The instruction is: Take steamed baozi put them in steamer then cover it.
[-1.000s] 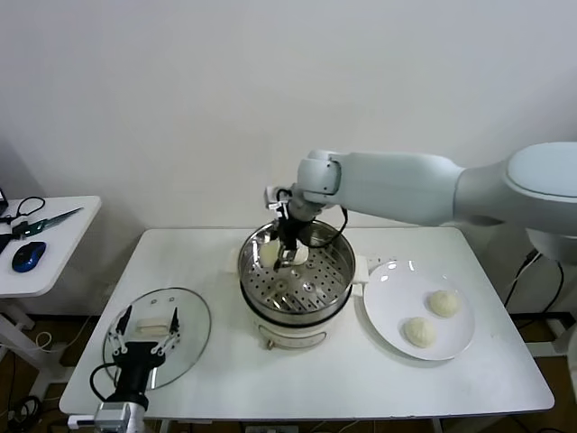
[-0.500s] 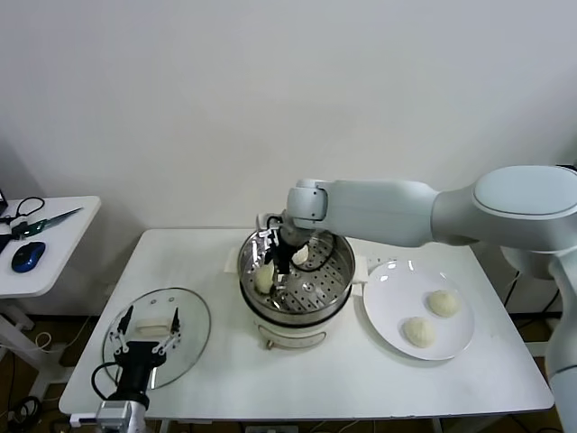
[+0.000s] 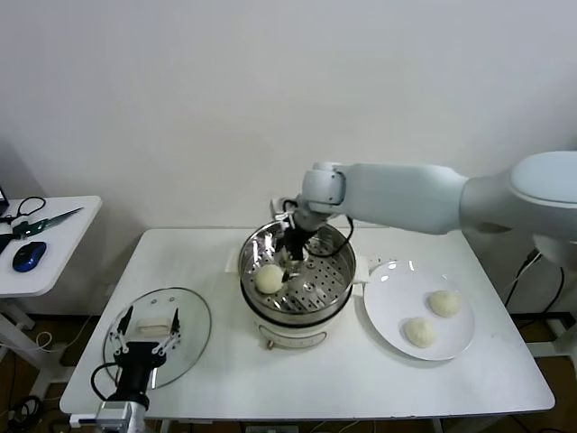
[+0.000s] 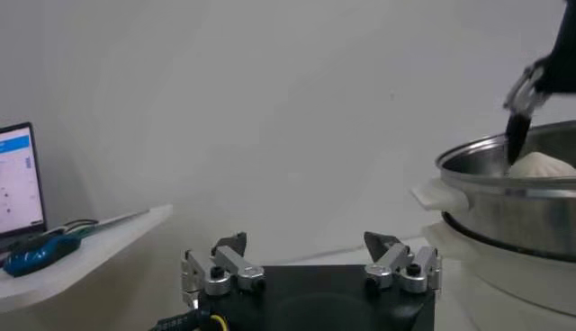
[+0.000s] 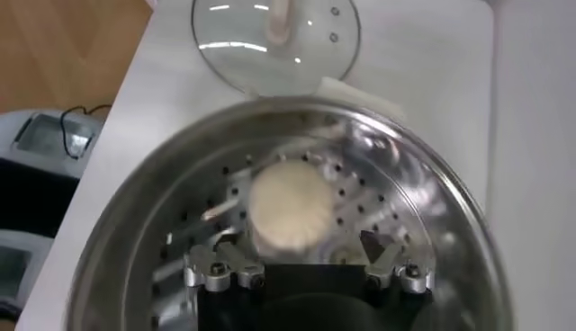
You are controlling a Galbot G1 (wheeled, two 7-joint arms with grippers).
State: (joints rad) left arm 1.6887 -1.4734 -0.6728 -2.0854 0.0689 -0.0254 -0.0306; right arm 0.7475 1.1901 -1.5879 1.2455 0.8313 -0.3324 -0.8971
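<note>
The steamer stands mid-table on its cream base. One baozi lies on the perforated tray at the steamer's left side. My right gripper hangs open just above the tray beside it. In the right wrist view the baozi lies free just ahead of the open right gripper, inside the steamer. Two baozi sit on the white plate. A fourth is not visible. My left gripper is open and empty, parked over the glass lid.
The glass lid also shows in the right wrist view, beyond the steamer. The left wrist view shows the open left gripper, the steamer and the baozi in it. A side table with scissors and a mouse stands at left.
My right gripper lowered a baozi to the steamer's left side, let it go, and has drawn back up and to the right. The left arm has not moved.
</note>
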